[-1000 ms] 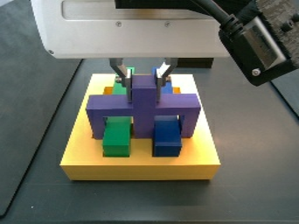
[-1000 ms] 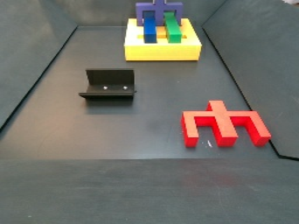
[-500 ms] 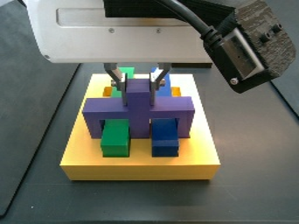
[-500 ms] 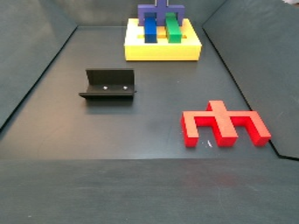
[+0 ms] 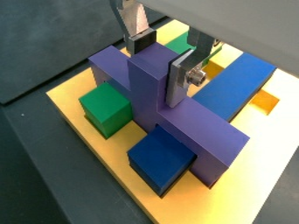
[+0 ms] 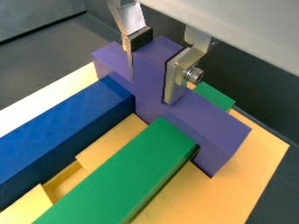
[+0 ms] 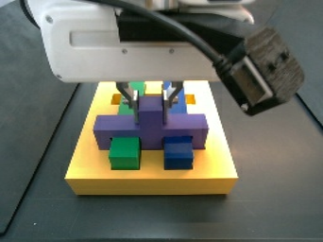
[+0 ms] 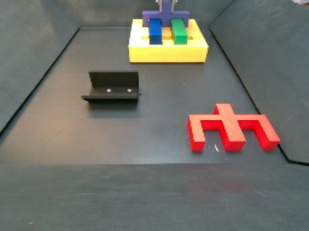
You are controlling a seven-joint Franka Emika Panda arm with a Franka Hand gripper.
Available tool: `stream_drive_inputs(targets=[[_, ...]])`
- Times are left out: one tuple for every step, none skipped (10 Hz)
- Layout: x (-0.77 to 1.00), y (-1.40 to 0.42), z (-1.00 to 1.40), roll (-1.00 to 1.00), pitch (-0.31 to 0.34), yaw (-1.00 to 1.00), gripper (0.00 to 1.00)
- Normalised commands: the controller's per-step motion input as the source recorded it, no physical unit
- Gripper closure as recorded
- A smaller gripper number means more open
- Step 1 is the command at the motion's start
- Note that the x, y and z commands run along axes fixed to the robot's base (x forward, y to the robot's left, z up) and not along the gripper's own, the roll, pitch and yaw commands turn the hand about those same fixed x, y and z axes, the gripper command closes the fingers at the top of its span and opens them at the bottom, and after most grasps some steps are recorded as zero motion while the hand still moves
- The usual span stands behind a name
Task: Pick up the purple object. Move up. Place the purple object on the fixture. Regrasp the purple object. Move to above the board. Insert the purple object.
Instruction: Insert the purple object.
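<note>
purple object (image 5: 163,105) sits on the yellow board (image 7: 151,175), across the green block (image 6: 128,188) and blue block (image 6: 52,149) in both wrist views. its upright stem stands between the gripper (image 5: 163,61) fingers; the silver plates with dark pads lie against the stem's two sides, so the gripper is closed on the stem at a narrow width. in a side view the gripper (image 7: 151,93) is over the board, and the large white wrist housing hides its upper part. in a side view the board (image 8: 168,52) lies at the far end of the floor, and the gripper above it is cut off by the frame edge. the fixture (image 8: 112,87) stands well apart on the floor. a red piece (image 8: 232,128) lies near the right wall; how far the purple object is seated cannot be made out.
</note>
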Motion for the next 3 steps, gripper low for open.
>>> stream_drive_inputs(targets=[[-0.12, 0.00, -0.67, 0.03, -0.091, 0.00, 1.00], [0.00, 0.00, 0.00, 0.00, -0.004, 0.00, 1.00], [0.00, 0.00, 0.00, 0.00, 0.000, 0.00, 1.00]])
